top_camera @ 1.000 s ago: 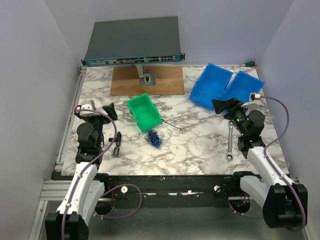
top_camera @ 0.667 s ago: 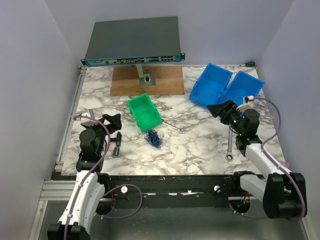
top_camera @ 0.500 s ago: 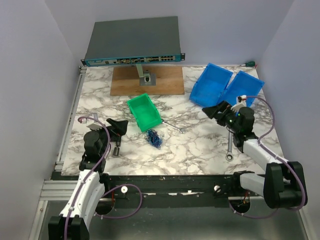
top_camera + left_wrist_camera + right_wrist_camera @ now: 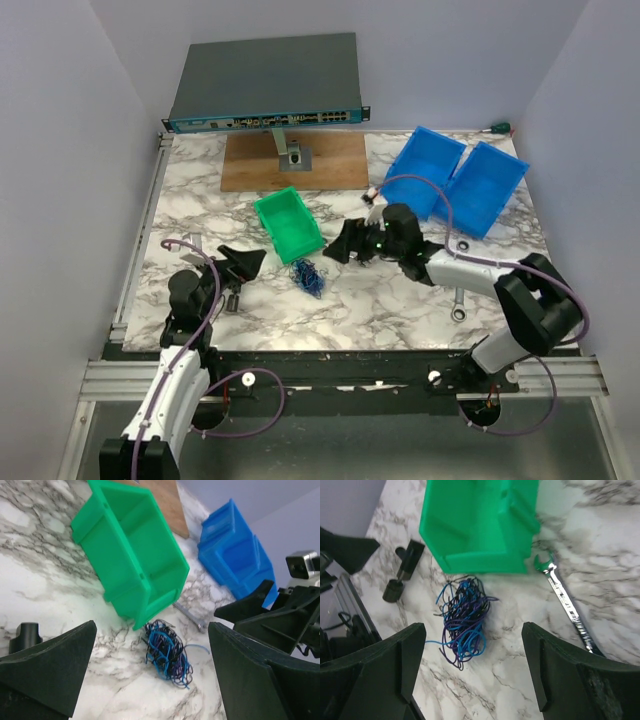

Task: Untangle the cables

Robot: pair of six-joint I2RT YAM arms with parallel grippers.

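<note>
Cables (image 4: 308, 277) are just a little blue-and-dark tangle on the marble table (image 4: 390, 305), right by the green bin (image 4: 288, 225). The left gripper (image 4: 241, 270) and right gripper (image 4: 343, 246) sit on either side, jaws spread wide, holding nothing.

The cables (image 4: 308, 277) lie in one tangled clump of thin blue and dark loops, flat mid-worktop, nearer the near edge.
</note>
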